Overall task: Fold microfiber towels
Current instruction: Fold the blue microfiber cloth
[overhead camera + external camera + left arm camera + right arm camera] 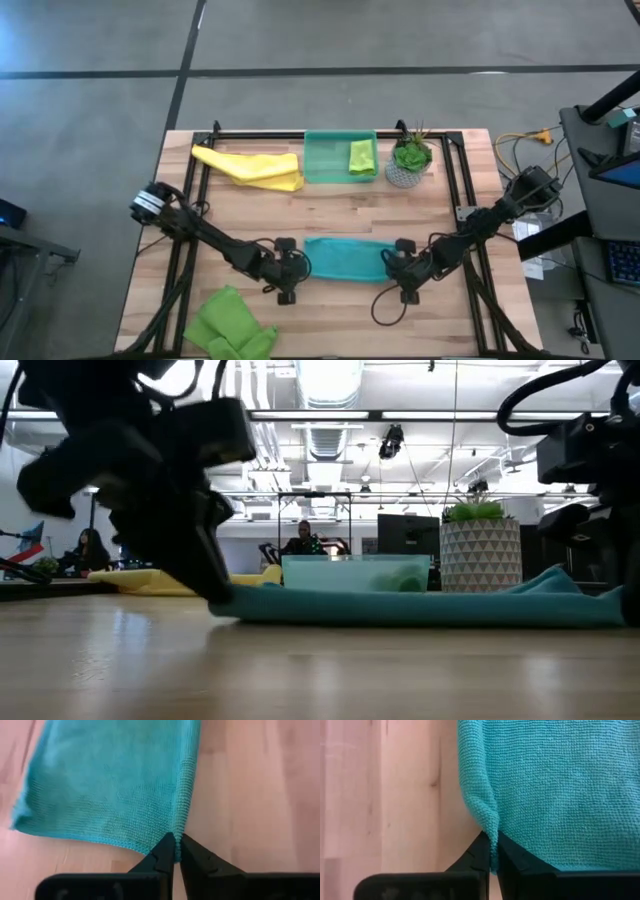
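A teal-blue towel [345, 260] lies flat on the table's middle, folded into a long strip. My left gripper [297, 281] is shut on its near left corner, my right gripper [397, 283] on its near right corner. A yellow towel [250, 165] lies crumpled at the far left. One lime green towel [362, 157] lies folded inside the translucent green tray [325, 158]. Another lime green towel [232, 325] lies crumpled at the near left edge. My left gripper pinches the teal towel's near left corner [173, 836] between its two fingertips, coming steeply down from the table's left. The towel lies flat on the table. My right gripper pinches the towel's near right corner [491, 837] between its fingertips, coming steeply down from the right; the edge puckers there.
A small potted plant [408, 160] stands at the far right beside the tray. A black frame [460, 190] runs round the work area. Cables lie near the right arm's base [520, 150]. People sit in the room beyond the table [300, 540].
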Tool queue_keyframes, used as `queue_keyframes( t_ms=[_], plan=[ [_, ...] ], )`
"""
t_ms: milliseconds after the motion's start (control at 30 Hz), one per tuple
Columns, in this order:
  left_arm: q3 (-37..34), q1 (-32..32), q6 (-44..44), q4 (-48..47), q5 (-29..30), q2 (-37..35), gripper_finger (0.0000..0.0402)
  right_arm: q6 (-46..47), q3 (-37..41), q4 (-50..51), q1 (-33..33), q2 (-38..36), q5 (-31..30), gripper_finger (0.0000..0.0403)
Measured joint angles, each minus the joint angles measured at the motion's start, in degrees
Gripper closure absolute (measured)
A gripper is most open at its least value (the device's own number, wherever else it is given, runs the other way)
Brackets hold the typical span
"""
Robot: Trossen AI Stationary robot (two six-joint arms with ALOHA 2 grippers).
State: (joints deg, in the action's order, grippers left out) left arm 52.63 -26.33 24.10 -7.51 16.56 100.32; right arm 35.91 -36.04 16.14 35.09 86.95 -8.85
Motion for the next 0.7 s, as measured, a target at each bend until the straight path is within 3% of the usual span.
queue_keyframes(
  t_ms=[233,500,700],
  plan=[
    [0.15,-1.1,2.67,0.42,-0.64,-2.56,0.04,3.2,-1.82,2.26,1.71,-0.11,2.55,0.0393],
    [2.55,-3.0,5.63,0.91,-11.72,-4.13,0.0401,10.3,-4.61,1.87,6.07,-3.38,2.79,0.0394],
    [3.01,-3.24,5.59,2.29,-11.39,-4.4,0.0401,13.5,-4.61,2.18,7.28,-5.0,2.8,0.0394]
  ],
)
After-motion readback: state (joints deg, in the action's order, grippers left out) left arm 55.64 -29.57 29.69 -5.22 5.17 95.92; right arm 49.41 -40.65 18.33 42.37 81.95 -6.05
